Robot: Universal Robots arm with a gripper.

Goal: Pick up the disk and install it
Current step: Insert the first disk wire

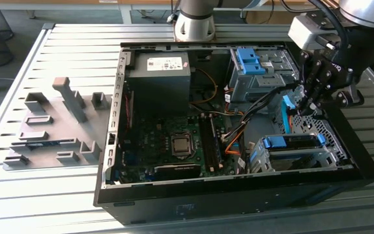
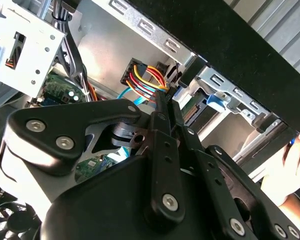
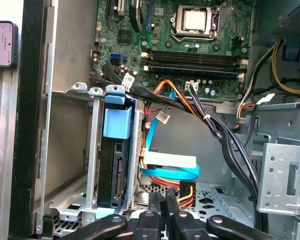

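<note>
The disk (image 3: 115, 170) stands in the grey metal bay (image 3: 92, 150) at the case's front corner, with its blue rail tab (image 3: 117, 122) on top and its connector end facing the open floor. In the exterior view the disk's blue rail (image 1: 294, 142) lies across that bay (image 1: 265, 158). My gripper (image 1: 305, 103) hangs inside the case just behind that bay. In both wrist views its fingers are pressed together, gripper (image 3: 164, 204) and gripper (image 2: 164, 100) alike. The tips sit against a bundle of red, yellow and orange wires (image 2: 147, 80); whether they pinch it is hidden.
The grey power-supply box (image 1: 161, 73) and the motherboard (image 1: 174, 141) lie toward the exterior view's left. An upper bay with blue brackets (image 1: 251, 61) stands behind the gripper. A blue flat cable (image 3: 170, 172) loops beside the disk. A person's hand (image 2: 295, 170) is outside the case wall.
</note>
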